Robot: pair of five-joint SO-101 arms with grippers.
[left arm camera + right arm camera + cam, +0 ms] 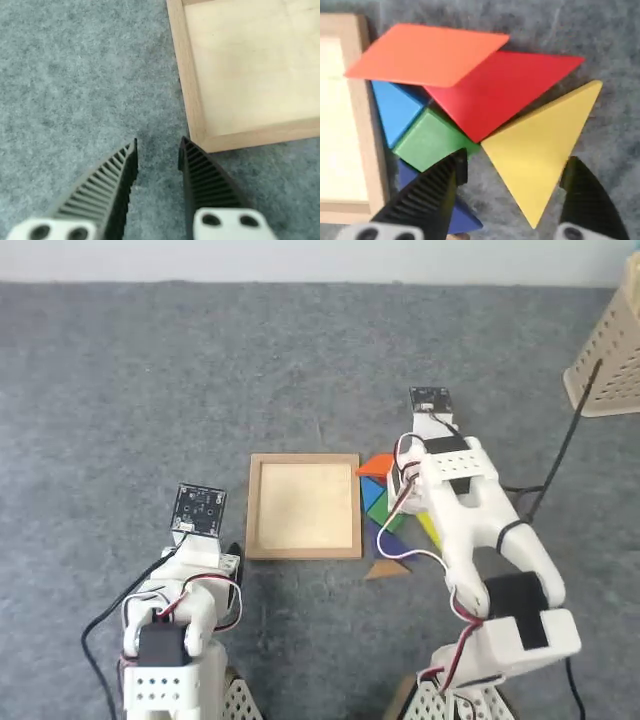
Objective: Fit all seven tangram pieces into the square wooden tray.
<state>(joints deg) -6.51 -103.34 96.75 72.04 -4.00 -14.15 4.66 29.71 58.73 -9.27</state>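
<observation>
The square wooden tray (pixel 304 550) lies empty in the middle of the grey carpet. Against its right side the tangram pieces are bunched together: an orange parallelogram (pixel 427 55), a red triangle (pixel 500 90), a yellow triangle (pixel 545 145), a blue triangle (pixel 395 107), a green square (pixel 430 140) and a dark blue triangle (pixel 460 217). A tan triangle (pixel 387 568) sits nearer the front. My right gripper (pixel 515 165) hangs open above the pile, its fingers on either side of the yellow triangle's narrow end. My left gripper (pixel 157 147) is open and holds nothing, just off the tray's front left corner (pixel 197 140).
A pale slotted basket (pixel 610 350) stands at the far right edge, and a black cable (pixel 555 465) runs from it toward the right arm. Bare carpet stretches to the left of the tray and behind it.
</observation>
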